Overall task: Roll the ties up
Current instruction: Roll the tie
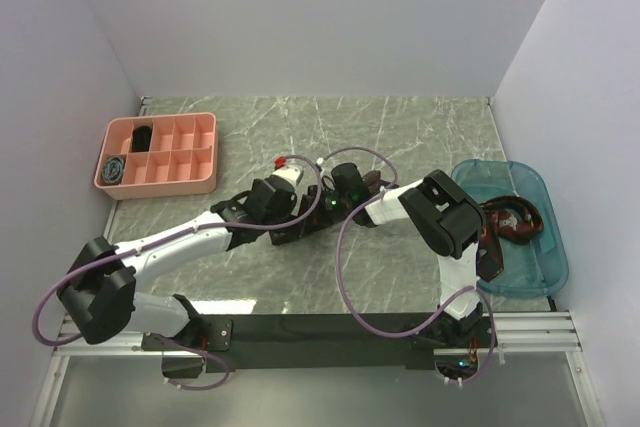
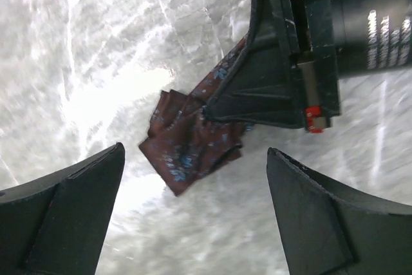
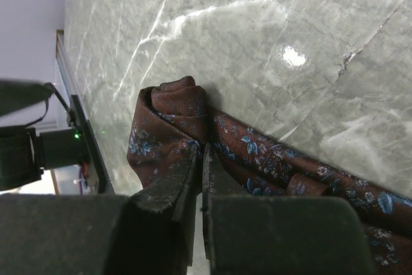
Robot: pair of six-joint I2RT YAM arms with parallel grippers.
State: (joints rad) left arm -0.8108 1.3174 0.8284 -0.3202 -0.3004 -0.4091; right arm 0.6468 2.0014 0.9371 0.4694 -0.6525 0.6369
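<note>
A dark maroon tie with small blue flowers lies on the grey marble table (image 1: 400,137) between my two grippers. In the right wrist view my right gripper (image 3: 201,149) is shut on a fold of this tie (image 3: 174,120), and the rest of the strip trails off to the right. In the left wrist view my left gripper (image 2: 194,152) is open and empty, just short of the tie's bunched end (image 2: 190,143), which the right gripper (image 2: 283,62) pinches. In the top view both grippers, left (image 1: 305,215) and right (image 1: 335,197), meet at the table's middle and hide most of the tie.
A pink divided tray (image 1: 205,157) at the back left holds a black coil (image 1: 143,137) and a grey-blue coil (image 1: 115,169). A clear blue bin (image 1: 535,267) at the right holds another maroon tie (image 1: 515,219). Purple cables loop from both arms.
</note>
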